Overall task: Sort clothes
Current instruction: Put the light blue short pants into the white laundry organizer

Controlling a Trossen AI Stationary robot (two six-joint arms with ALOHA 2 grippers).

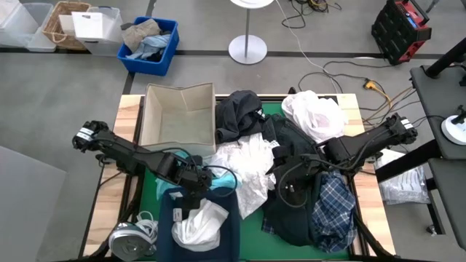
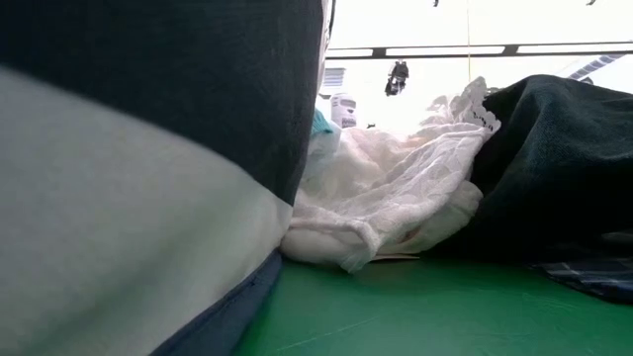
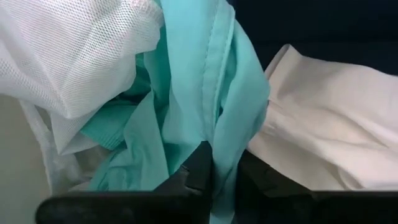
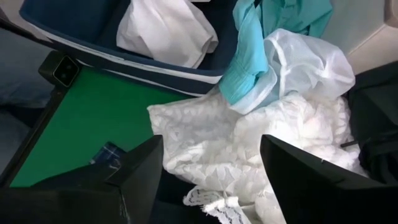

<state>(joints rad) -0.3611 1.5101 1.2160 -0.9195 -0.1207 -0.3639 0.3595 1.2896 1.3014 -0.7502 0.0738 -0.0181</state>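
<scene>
From above, the counter (image 1: 149, 183) with its green mat is heaped with clothes. The left claw (image 1: 195, 180) sits at about seven o'clock from the middle, pinching a light teal garment (image 1: 222, 175) at the edge of a navy bin (image 1: 165, 218), which holds a white garment (image 1: 198, 224). A beige fabric box (image 1: 177, 116) stands at ten o'clock. A white lacy piece (image 1: 247, 169) lies at the centre, dark garments (image 1: 291, 164) spread toward four o'clock, and a plaid shirt (image 1: 333, 204) lies at five o'clock. Another white bundle (image 1: 314, 115) rests at two o'clock. The right claw (image 1: 291, 188) hovers over the dark heap.

At counter level, the navy bin wall (image 2: 198, 99) fills the near side, with the white lacy piece (image 2: 396, 188) beside it and a dark garment (image 2: 554, 168) beyond.

From the left wrist, the dark fingers (image 3: 199, 171) are closed narrowly on a fold of the teal garment (image 3: 205, 81), with white mesh (image 3: 68, 50) next to it.

From the right wrist, the fingers (image 4: 143, 165) stand wide apart above the lacy white piece (image 4: 217, 143), holding nothing.
</scene>
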